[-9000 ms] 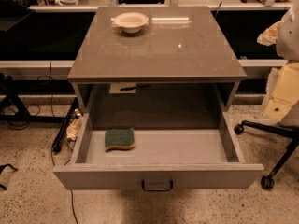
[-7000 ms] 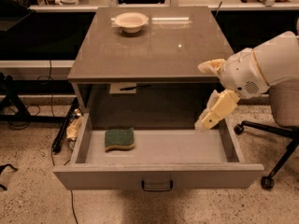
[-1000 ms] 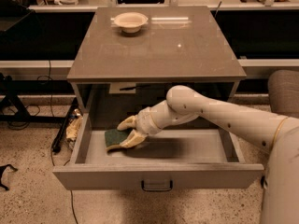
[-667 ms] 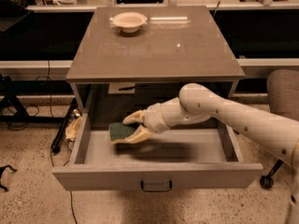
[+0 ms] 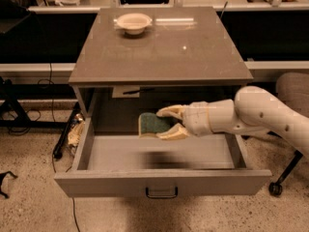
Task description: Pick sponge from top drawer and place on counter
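Note:
The sponge (image 5: 153,123), dark green on top with a yellow base, is held in the air above the floor of the open top drawer (image 5: 120,153). My gripper (image 5: 170,123) is shut on the sponge's right end, one cream finger above and one below. My arm reaches in from the right, over the drawer's right side. The sponge hangs below the front edge of the counter (image 5: 159,47), which spans the cabinet top. The drawer's dark loop handle (image 5: 161,193) sits at the centre of its front panel.
A cream bowl (image 5: 133,22) stands at the back left of the counter. Cables and a black stand leg lie on the floor at the left (image 5: 29,115). A chair base with a caster (image 5: 276,187) stands at the right.
My gripper closed on the sponge in the drawer's left half, lifted it off the drawer floor and carried it up and to the right.

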